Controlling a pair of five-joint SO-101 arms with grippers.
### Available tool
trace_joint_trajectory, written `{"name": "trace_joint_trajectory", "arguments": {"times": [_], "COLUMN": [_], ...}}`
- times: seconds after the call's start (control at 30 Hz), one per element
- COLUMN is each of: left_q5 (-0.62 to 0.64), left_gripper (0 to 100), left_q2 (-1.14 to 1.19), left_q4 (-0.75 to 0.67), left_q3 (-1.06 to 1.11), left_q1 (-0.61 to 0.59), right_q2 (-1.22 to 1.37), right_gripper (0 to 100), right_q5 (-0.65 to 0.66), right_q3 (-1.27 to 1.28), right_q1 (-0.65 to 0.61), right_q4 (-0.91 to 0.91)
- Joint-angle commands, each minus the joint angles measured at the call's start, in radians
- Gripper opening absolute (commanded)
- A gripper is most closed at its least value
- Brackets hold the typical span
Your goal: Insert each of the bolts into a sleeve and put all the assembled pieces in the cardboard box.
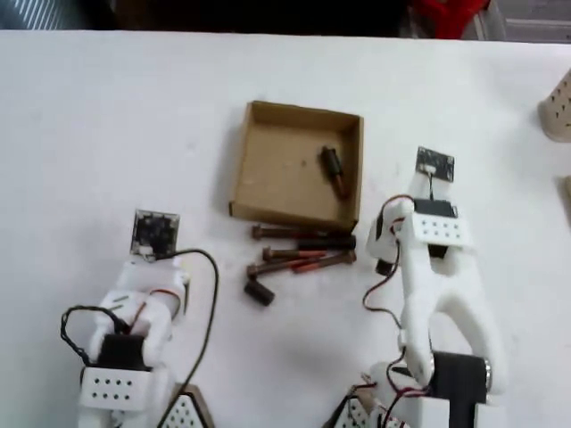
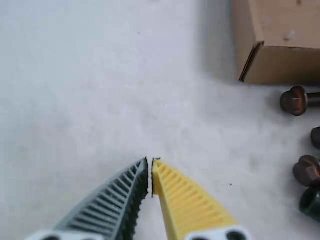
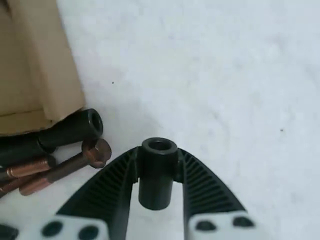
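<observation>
Two arms flank the work in the high view: the left arm [image 1: 134, 312] lies low and back from the parts, and the right arm [image 1: 437, 267] stands just beside them. The cardboard box [image 1: 268, 160] sits between and beyond the arms, with one assembled piece [image 1: 335, 169] lying inside it. Against the box's near wall lies a cluster of bolts [image 1: 299, 260], and a short loose sleeve [image 1: 259, 292] rests just apart from the cluster.

From the left wrist view, the left pincer [image 2: 150, 170] is clenched on nothing. Its grey finger [image 2: 117, 200] and yellow finger [image 2: 182, 200] meet at the tips above the bare table [image 2: 100, 75]. A corner of the box [image 2: 280, 45] lies ahead and off to one side, well apart, and three bolt heads [image 2: 294, 100] [image 2: 306, 171] lie nearer.

From the right wrist view, the right pincer [image 3: 157, 152] grasps a black sleeve [image 3: 156, 175] between its dark fingers [image 3: 205, 190], the open bore pointing past the tips. A copper bolt [image 3: 95, 151] lies near, beside the fingertips. A long dark sleeve [image 3: 70, 130] lies just beyond that bolt, touching the box wall [image 3: 45, 65].
</observation>
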Motion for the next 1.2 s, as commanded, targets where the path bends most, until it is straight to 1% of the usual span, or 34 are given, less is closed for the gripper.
{"name": "trace_joint_trajectory", "arguments": {"times": [0.0,0.2,0.3,0.43,0.53,0.67,0.77,1.0,1.17], "left_q5": [0.014,0.083,0.104,0.144,0.150,0.150,0.150,0.161,0.310], "left_gripper": [5,5,5,5,5,5,5,5,5], "left_q2": [-0.007,-0.004,-0.004,-0.004,-0.004,0.002,0.096,0.467,0.657], "left_q4": [0.003,0.012,0.074,0.129,0.157,0.157,0.155,0.153,0.160], "left_q3": [-0.055,-0.137,-0.199,-0.281,-0.331,-0.371,-0.434,-0.655,-0.778], "left_q1": [-0.007,-0.002,0.004,0.048,0.088,0.102,0.102,0.120,0.206], "right_q2": [-0.088,-0.130,-0.124,-0.113,-0.105,-0.088,-0.084,-0.084,-0.084], "right_gripper": [1.7,1.7,1.7,1.7,1.7,1.7,1.7,1.7,1.7], "right_q5": [0.138,0.127,0.127,0.127,0.127,0.127,0.127,0.127,0.127], "right_q3": [0.018,0.072,0.086,0.087,0.087,0.089,0.089,0.089,0.089], "right_q1": [-0.005,-0.007,-0.013,-0.010,-0.007,-0.007,-0.010,-0.010,-0.010], "right_q4": [-0.025,-0.053,-0.053,-0.051,-0.051,-0.050,-0.050,-0.050,-0.050]}}
